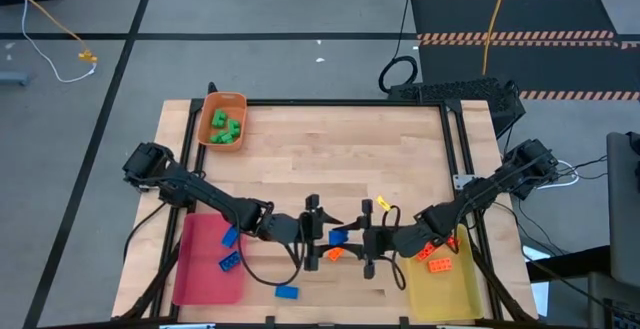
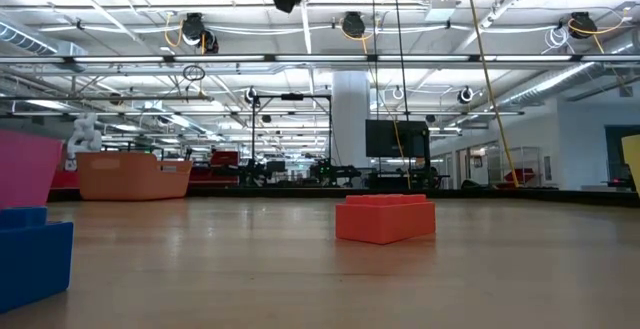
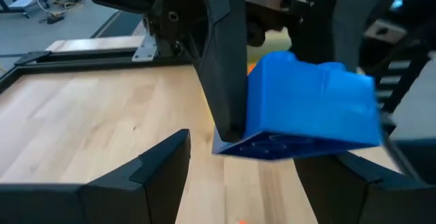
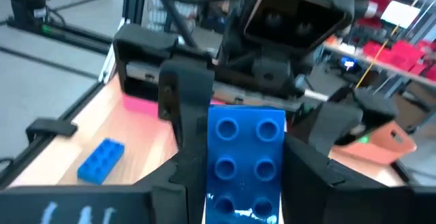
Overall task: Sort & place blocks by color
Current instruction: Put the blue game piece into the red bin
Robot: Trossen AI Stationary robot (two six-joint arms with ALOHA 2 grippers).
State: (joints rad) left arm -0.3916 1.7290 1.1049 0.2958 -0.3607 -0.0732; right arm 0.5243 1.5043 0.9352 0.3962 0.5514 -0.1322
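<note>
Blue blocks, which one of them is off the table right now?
The blue block held in the right gripper at mid-table, facing the left gripper. The other blue blocks lie flat: two in the pink tray, one on the wood.

the low view chops a blue block (image 2: 30,259) off at its lower left edge, and in the left wrist view another blue block (image 3: 310,108) is blurry and hides whatever's behind it

Bright, even ceiling light; wrist views blurred, perhaps by closeness.
</note>
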